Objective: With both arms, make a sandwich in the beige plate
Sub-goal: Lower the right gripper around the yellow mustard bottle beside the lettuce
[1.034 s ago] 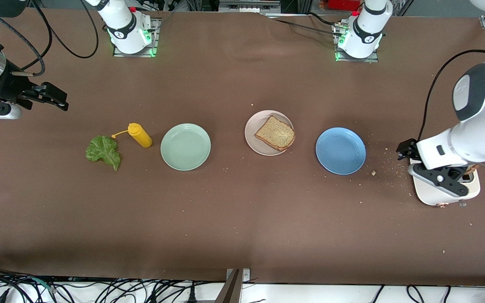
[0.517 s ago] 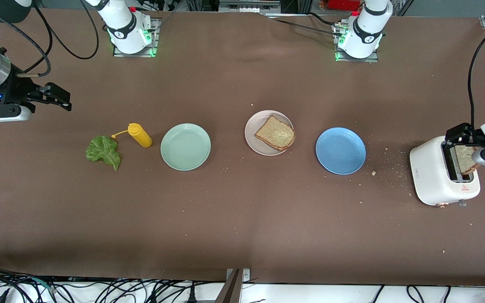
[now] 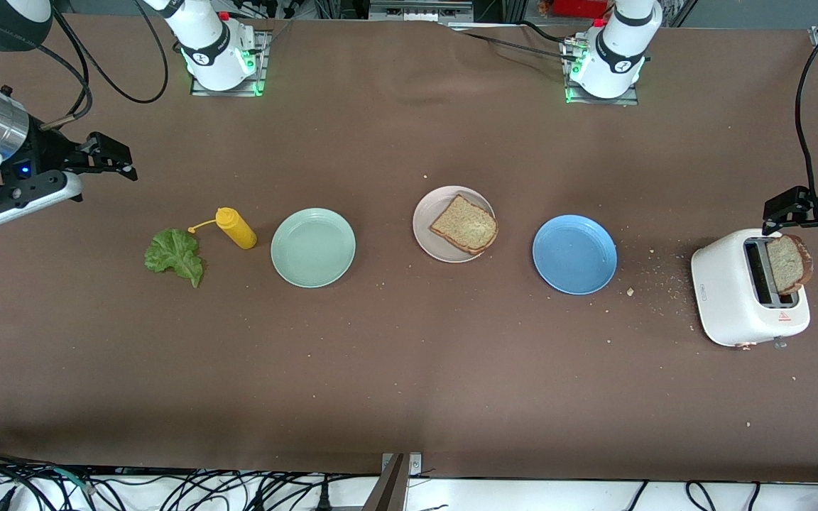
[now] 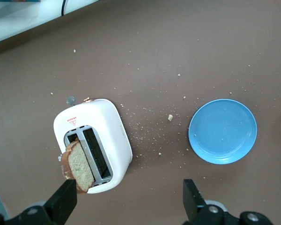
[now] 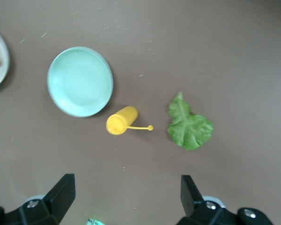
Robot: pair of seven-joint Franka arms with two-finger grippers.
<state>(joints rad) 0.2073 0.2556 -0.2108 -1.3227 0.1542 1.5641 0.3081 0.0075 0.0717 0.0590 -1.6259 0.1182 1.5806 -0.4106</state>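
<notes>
Left gripper risen off toaster, both jaws wide, empty.

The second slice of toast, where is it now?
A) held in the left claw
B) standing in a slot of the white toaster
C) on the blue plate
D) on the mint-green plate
B: the second slice of toast stands upright in a slot of the white toaster, and no claw touches it.
</notes>
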